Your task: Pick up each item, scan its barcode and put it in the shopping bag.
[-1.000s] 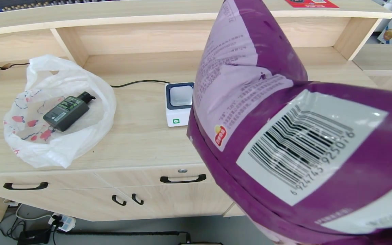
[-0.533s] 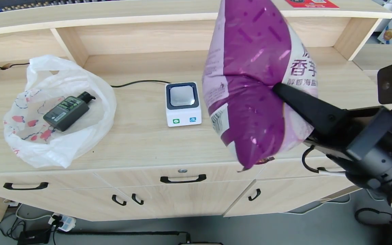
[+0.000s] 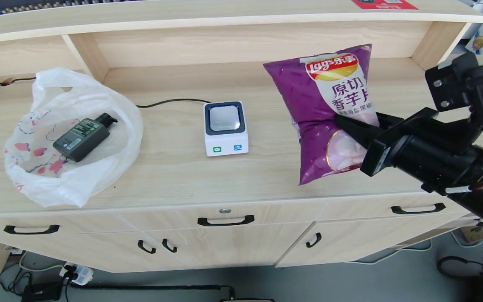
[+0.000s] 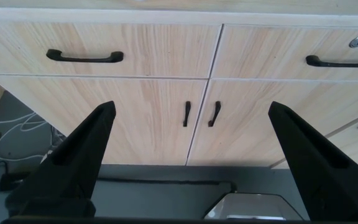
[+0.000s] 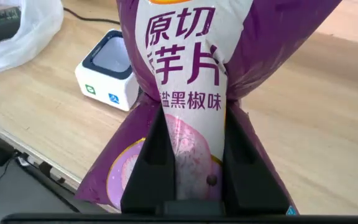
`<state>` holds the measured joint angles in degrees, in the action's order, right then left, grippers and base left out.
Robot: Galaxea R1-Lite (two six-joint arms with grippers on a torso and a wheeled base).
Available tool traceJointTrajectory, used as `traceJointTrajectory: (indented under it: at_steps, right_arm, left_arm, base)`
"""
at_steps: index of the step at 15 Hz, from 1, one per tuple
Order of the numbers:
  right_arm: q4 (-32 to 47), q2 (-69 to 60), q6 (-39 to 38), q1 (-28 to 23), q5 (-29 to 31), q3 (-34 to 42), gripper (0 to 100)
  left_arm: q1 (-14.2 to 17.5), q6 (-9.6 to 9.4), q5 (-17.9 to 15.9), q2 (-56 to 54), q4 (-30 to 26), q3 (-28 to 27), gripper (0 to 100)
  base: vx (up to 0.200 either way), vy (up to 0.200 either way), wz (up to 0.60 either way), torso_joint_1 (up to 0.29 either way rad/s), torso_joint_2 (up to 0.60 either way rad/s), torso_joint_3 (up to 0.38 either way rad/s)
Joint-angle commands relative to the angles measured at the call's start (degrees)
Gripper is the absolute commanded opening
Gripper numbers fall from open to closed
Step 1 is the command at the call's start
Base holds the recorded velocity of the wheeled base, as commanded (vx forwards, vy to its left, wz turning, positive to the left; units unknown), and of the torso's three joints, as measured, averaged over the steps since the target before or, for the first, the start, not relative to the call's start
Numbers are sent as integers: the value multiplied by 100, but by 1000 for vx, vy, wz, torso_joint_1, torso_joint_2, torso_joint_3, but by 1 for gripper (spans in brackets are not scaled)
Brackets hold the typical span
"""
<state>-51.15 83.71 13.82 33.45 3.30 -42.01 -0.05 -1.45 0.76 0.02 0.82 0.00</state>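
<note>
Right now the right gripper (image 3: pixel 350 130) is clamped on a purple chip bag (image 3: pixel 321 113), pinching its lower middle so the glossy, puffy foil creases inward between the two black fingers (image 5: pixel 157 155). In the head view the near finger is visible; the other's tip is hidden behind the chip bag, and the arm covers the bag's lower right corner. The chip bag stands roughly upright, leaning a little, near the counter's (image 3: pixel 174 167) front edge towards its right end, with its printed front facing the head camera and its back hidden. Whether its lowest corner touches the pale wood cannot be told. A small white cube scanner (image 3: pixel 225 128) with a dark-framed window on top sits near the counter's middle, apart from the chip bag, with bare wood between them. A thin black cable (image 3: pixel 170 101) runs from behind it towards the left end. Near the left end a crumpled, translucent white shopping bag (image 3: pixel 78 184) lies open, holding a dark flat pump bottle (image 3: pixel 83 136) on its side. The right wrist view cuts off most of the shopping bag (image 5: pixel 17 37). The left gripper (image 4: pixel 191 106) hangs below the counter with its fingers spread wide, grasping nothing, facing cabinet fronts with black handles (image 4: pixel 84 57).
</note>
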Motion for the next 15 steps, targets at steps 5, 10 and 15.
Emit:
traceJointTrajectory:
  at_steps: [5, 10, 15]
  right_arm:
    - [26, -189, -152, 91, 30, -264, 0]
    - [35, -189, -134, 47, 56, -238, 0]
    - [35, 93, -29, -216, -32, -440, 0]
  left_arm:
    - [5, 22, 4, -2, 6, 0, 100]
    - [5, 22, 4, -2, 6, 0, 100]
    - [-4, 48, 4, -2, 15, 0, 100]
  base:
    - [0, 200, 0, 3, 1, -1]
    - [0, 200, 0, -2, 2, -1]
    - [0, 200, 0, 1, 2, 3]
